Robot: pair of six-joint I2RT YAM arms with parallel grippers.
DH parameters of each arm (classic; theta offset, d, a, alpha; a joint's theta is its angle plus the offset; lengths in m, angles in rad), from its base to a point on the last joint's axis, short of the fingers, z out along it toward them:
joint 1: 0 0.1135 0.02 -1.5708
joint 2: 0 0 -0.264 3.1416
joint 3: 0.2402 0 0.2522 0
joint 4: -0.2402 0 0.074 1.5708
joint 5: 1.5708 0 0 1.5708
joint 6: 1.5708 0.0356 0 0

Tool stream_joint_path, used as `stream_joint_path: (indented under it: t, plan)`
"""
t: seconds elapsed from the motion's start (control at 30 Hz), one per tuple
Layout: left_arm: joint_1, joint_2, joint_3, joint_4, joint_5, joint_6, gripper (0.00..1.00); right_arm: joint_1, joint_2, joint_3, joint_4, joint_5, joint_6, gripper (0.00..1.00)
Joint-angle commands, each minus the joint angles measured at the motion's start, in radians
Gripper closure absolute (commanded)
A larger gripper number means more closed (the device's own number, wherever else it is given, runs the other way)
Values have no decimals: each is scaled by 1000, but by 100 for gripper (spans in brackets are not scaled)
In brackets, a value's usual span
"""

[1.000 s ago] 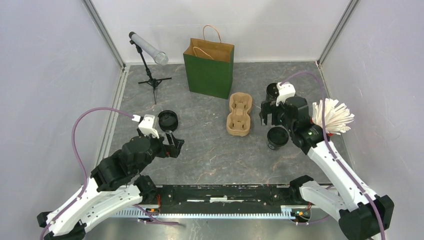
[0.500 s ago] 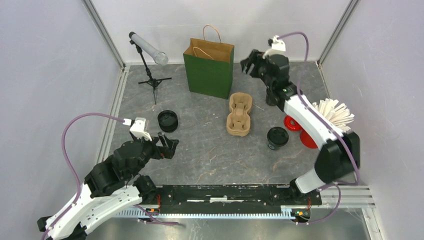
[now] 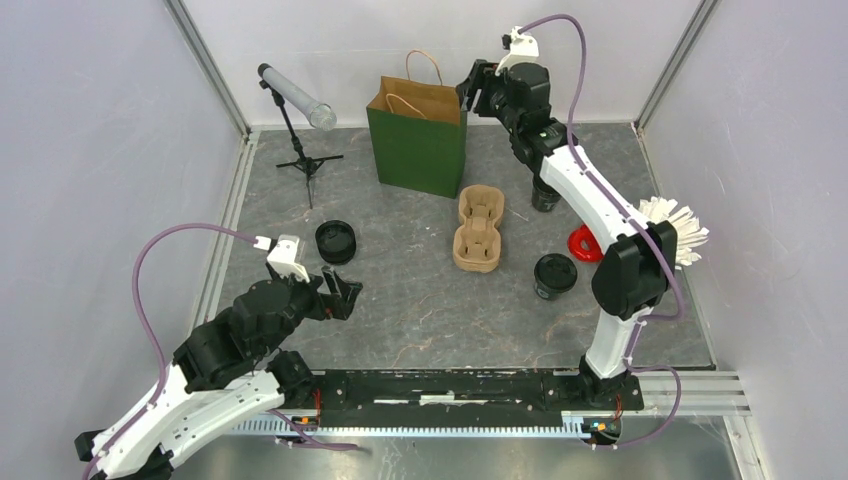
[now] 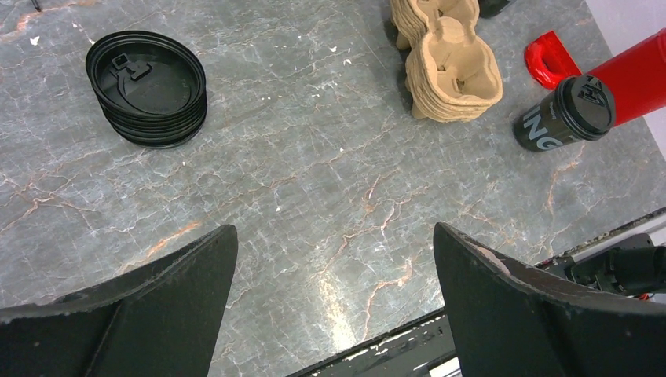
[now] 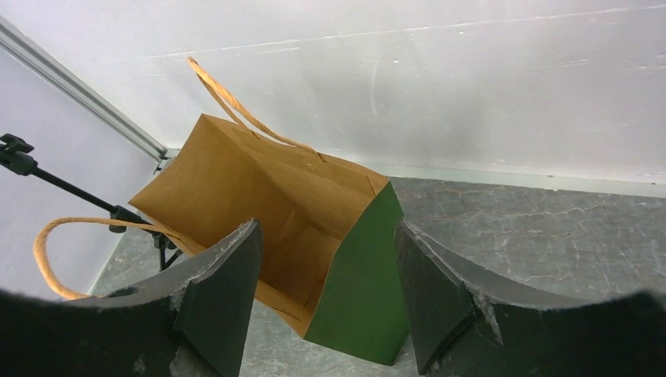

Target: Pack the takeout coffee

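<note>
Takeout coffee: black lidded cup [image 3: 555,275], upright on the table [image 3: 420,300], just right of the pulp tray [image 3: 478,230], touched by nothing
Left gripper [image 4: 334,236]: fingers spread wide, empty, well up over bare stone, well apart from the cup
Right gripper [image 3: 478,88]: fingers apart, empty, beside the right rim of the open green bag [image 5: 361,267]
Handling: likely light, thin-walled and smooth; a hard squeeze could dent it or pop the lid; contents cannot be told
Hold: across the wall below the lid rim, kept upright
</note>
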Motion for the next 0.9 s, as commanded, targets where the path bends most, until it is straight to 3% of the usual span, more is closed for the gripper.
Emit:
stream_joint_path:
  t: [0.0,0.33,0.57,0.87]
  plan:
    - [-3,6,4,44,4,35,0,16,29,48,-27,-5,-24,32]
    - [-3,1,3,42,-2,34,0,47,82,75,-85,101,-26,40]
    - [-3,0,3,42,-6,34,0,53,89,82,-91,143,-52,61]
    - [-3,0,4,42,-9,35,0,54,-8,-30,-12,-7,30,65]
